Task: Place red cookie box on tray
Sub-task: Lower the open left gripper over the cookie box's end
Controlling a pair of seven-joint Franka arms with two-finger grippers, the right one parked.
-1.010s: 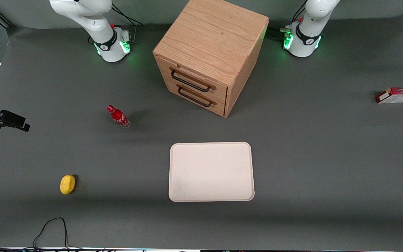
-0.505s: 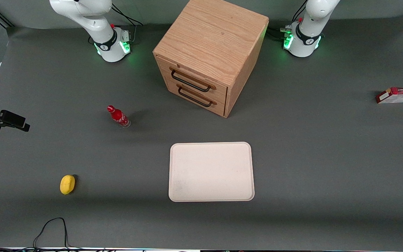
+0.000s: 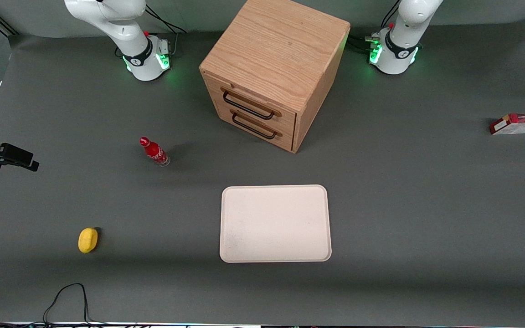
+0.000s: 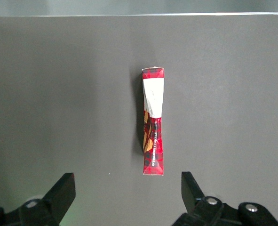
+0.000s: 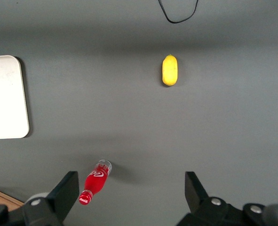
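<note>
Gripper (image 4: 124,193) of the left arm hangs above the table with its two fingers spread wide apart and nothing between them. Seen from its wrist camera, the red cookie box (image 4: 153,123) lies flat on the grey surface below, its long axis running straight away from the fingers and roughly centred on the gap between them, not touched.

Over the last second nothing on the table has moved in the front view. That suggests the reach has barely begun, and the box has yet to be grasped.

Nearest the front camera sits the tray (image 3: 275,223), cream-white and bare. A yellow lemon-like object (image 3: 88,239) lies toward the parked arm's end. Farther back, a small red bottle (image 3: 154,151) stands, and farther still a wooden drawer cabinet (image 3: 273,73). The box itself lies at the working arm's end of the table, well apart from the tray and cut off by the picture's edge.
</note>
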